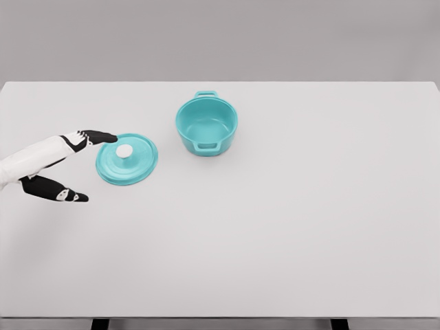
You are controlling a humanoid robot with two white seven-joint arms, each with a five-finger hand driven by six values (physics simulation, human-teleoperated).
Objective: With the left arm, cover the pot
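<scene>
Teal lid lies flat beside the open pot; my left hand hovers just left of it. Fingers spread, holding nothing

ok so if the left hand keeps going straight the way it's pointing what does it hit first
Probably the round teal lid with the white knob: the left hand points right, fingers open, right beside its rim. Height above the table is unclear.

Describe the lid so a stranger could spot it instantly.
On the white table, look left of the open teal pot. The lid lies flat there, beside the left hand: a teal disc, unlike the deep pot, with a white knob in its centre.
</scene>
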